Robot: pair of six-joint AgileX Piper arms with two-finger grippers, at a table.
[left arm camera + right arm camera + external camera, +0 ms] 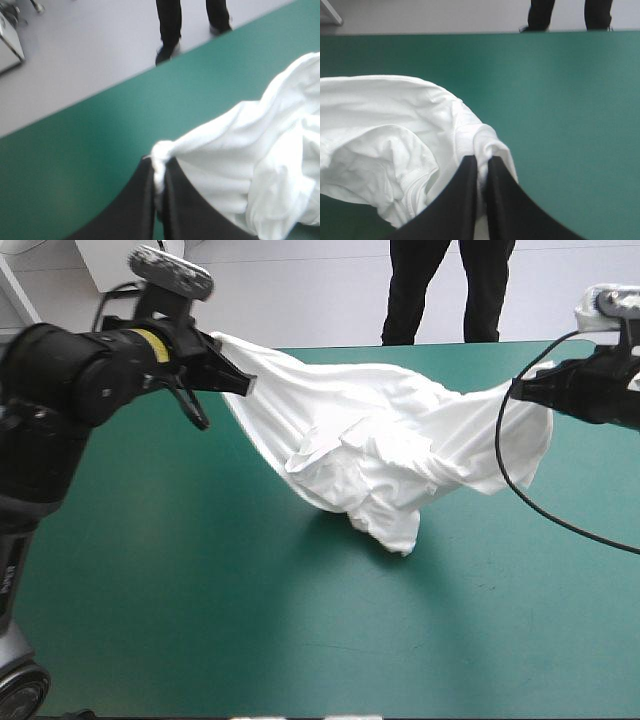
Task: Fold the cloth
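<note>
- The white T-shirt [380, 455] is held up in the air over the far half of the tabletop [200, 580], which is covered in teal-green. It is stretched between two held spots and sags in the middle.
- The lowest bunch of cloth hangs down near the middle of the tabletop. It cannot be told if it touches the cover.
- The cloth is crumpled and twisted, with many folds. No sleeve or neck hole can be picked out for sure.
- One end is pinched by the left pincer [240, 383]. Its black fingers are all but closed, with a small knot of cloth squeezed between them.
- The other end is pinched by the right pincer [518, 390] in the same way, its fingers nearly closed on a bit of cloth.
- The step in hand seems to be the opening out of the T-shirt, before any fold is made.
- Next, the T-shirt likely needs to be pulled wider and laid down flat on the tabletop. Both grips must be tight, or an end could slip out.
</note>
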